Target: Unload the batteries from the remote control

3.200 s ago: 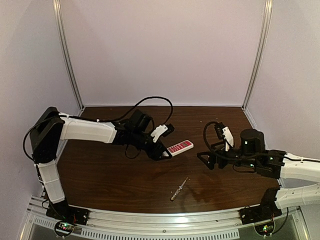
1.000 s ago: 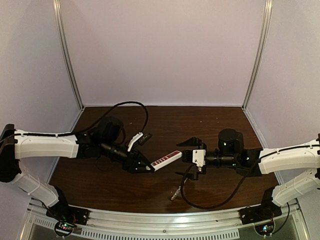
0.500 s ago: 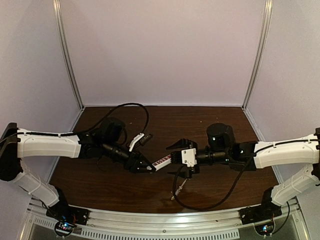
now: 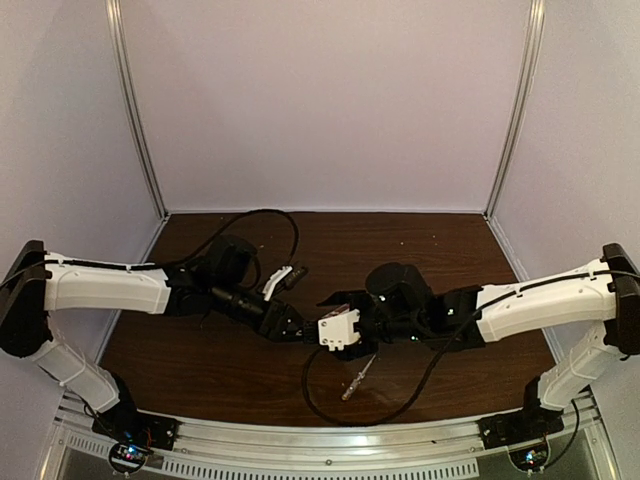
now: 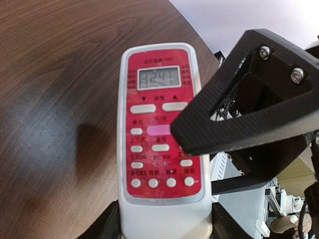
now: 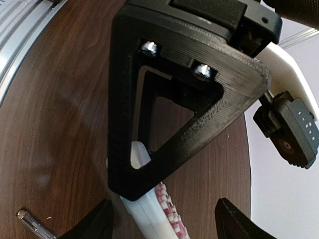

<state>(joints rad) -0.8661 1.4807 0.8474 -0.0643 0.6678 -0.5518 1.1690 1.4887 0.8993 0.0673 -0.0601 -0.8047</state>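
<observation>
Three lilac walls (image 4: 330, 100) enclose the dark table (image 4: 200, 370) under the remote (image 5: 154, 99).

Only readable text is on the remote control (image 5: 163, 149): its display (image 5: 159, 77) shows 24, small marks around it too fine to read. Down and up arrow signs (image 5: 144, 98) sit just under the display, above two white buttons (image 5: 143, 108). Chinese button labels too blurred to read; nothing else legible
</observation>
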